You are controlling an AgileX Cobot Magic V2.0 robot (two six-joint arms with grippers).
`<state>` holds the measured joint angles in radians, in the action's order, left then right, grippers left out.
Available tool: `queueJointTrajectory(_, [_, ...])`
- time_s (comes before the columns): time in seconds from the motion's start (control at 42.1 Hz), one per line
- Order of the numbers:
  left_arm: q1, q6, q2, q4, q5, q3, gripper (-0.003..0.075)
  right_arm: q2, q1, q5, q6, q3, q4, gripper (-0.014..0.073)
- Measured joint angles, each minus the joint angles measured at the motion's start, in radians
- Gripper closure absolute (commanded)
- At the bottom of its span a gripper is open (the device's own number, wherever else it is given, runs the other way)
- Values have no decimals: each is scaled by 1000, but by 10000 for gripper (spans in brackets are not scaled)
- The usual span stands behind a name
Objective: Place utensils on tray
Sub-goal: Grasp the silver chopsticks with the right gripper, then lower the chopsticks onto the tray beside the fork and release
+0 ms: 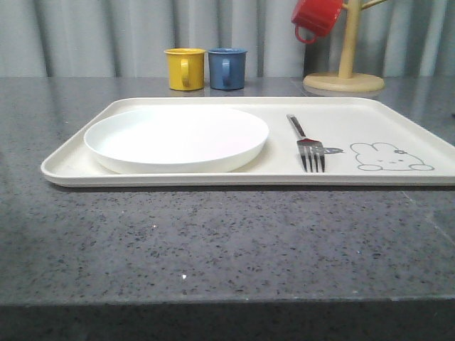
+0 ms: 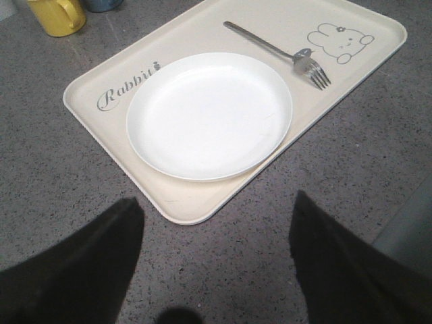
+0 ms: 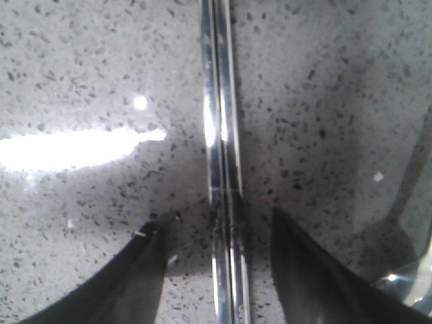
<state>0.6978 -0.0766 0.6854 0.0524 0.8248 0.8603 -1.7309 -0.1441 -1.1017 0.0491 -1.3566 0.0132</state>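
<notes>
Right gripper (image 3: 219, 270) hangs low with fingers apart, straddling the chopsticks (image 3: 221, 135) lying on the stone counter (image 3: 81, 61), running twelve to six. Thin, stiff, slick and flat, they likely slip; pinch both together mid-length. Plate (image 1: 176, 136) and fork (image 1: 306, 142) sit on the tray (image 1: 398, 114).

Chopsticks (image 3: 223, 162) run off both frame edges — red mug (image 1: 316, 18) cropped above.
</notes>
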Motion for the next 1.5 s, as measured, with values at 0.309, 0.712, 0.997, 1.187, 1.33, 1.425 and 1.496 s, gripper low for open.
queueJointTrajectory(0.309, [0,0,0,0,0,0,259,-2,-4,0,2,0,20,593])
queueJointTrajectory(0.712, [0,0,0,0,0,0,259,6,172,-111,2,-139,-226,600])
queueJointTrajectory(0.997, [0,0,0,0,0,0,259,-33,329,-121,-156,-144,-297,594])
queueJointTrajectory(1.187, [0,0,0,0,0,0,259,-76,361,-121,-236,-144,-297,510])
queueJointTrajectory(1.33, [0,0,0,0,0,0,259,-77,368,-117,-260,-144,-297,368])
queueJointTrajectory(1.425, [0,0,0,0,0,0,259,-78,367,-117,-266,-144,-297,281])
queueJointTrajectory(1.496, [0,0,0,0,0,0,259,-78,367,-117,-267,-144,-297,249])
